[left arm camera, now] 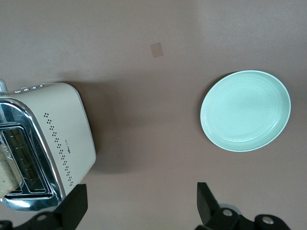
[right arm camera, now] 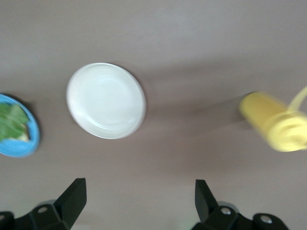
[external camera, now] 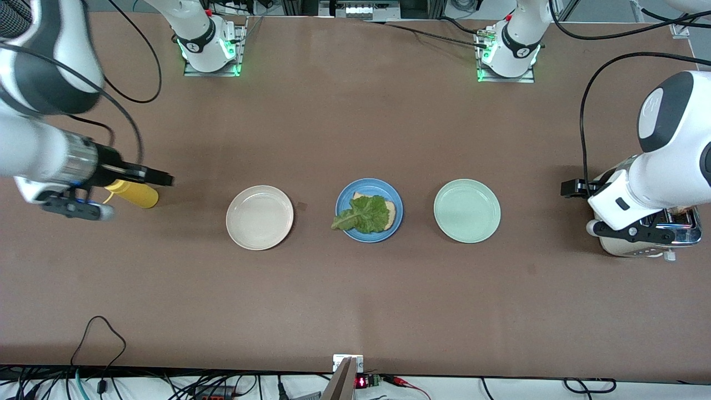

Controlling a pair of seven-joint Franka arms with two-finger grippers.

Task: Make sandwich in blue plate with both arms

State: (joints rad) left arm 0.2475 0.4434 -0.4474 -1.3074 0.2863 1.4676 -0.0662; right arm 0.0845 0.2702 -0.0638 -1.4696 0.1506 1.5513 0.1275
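- Front view: blue plate (external camera: 369,210) mid-desk holds bread (external camera: 390,210) under lettuce (external camera: 364,214); no top slice.
- Left gripper (left arm camera: 141,203) open over desk beside toaster (left arm camera: 41,143); apparently a slice inside could snag.
- Right gripper (right arm camera: 139,201) open near yellow bottle (right arm camera: 273,122); could topple it.

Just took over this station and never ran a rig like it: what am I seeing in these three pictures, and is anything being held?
Two white robot arms work at a brown table. The big picture looks down from across the table; the other two come from wrist cameras. In a row lie the cream plate, the blue plate with bread and lettuce, and the mint plate. The right gripper hangs open over the yellow bottle, the left gripper open beside the toaster. Neither holds anything.
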